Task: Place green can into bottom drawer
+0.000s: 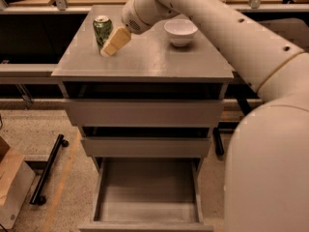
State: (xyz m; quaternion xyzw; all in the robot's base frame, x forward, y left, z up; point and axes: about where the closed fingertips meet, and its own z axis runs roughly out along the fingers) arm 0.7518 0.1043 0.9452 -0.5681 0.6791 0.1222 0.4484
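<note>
The green can (102, 29) stands upright at the back left of the grey cabinet top (159, 59). My gripper (110, 47) hangs over the cabinet top, just in front of the can and a little to its right, roughly level with its top. It holds nothing that I can see. The bottom drawer (147, 195) is pulled out towards me at the foot of the cabinet, and its tray is bare. My arm reaches in from the right across the cabinet.
A white bowl (180, 32) stands at the back right of the cabinet top. The two upper drawers (145, 112) are slightly out. A black wheeled bar (48, 170) and a cardboard box (12, 182) lie on the floor at left.
</note>
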